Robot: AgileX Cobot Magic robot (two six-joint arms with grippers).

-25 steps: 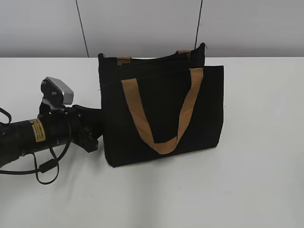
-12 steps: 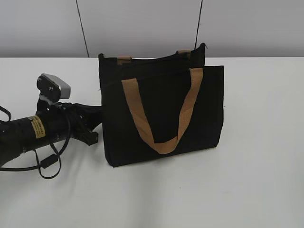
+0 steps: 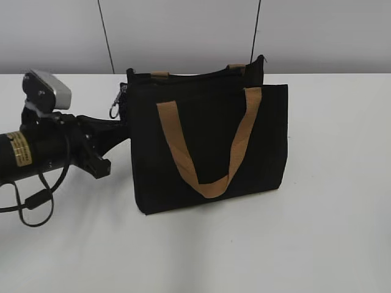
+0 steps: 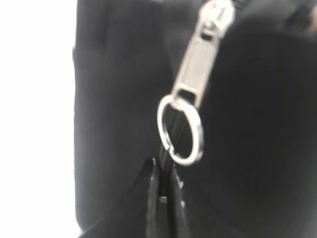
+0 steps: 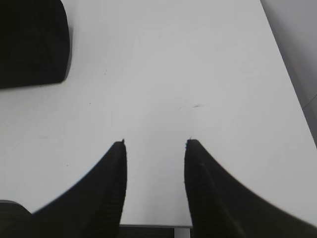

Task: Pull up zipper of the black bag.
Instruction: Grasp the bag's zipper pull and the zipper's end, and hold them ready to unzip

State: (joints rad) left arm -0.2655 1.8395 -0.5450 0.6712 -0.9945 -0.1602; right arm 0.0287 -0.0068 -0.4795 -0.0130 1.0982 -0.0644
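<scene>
The black bag [image 3: 208, 146] stands upright on the white table, its tan handles [image 3: 208, 183] hanging down the front. The zipper runs along the top rim [image 3: 195, 78]. Its silvery pull tab with a ring [image 3: 115, 106] hangs at the bag's top left corner. In the left wrist view the tab [image 4: 203, 59] and ring [image 4: 181, 130] are close. My left gripper [image 4: 166, 167] is shut just below the ring on a thin black strand that runs from it. In the exterior view the left gripper [image 3: 122, 128] is against the bag's left edge. My right gripper [image 5: 154, 142] is open and empty over bare table.
The white table [image 3: 317, 232] spreads around the bag, with a grey wall behind. In the right wrist view a corner of the bag [image 5: 29, 44] lies at top left, and the table's edge [image 5: 287, 89] runs down the right side.
My left arm has risen and drawn back to the left along the bag's left edge. The zipper pull and ring now show at the bag's top left corner.
</scene>
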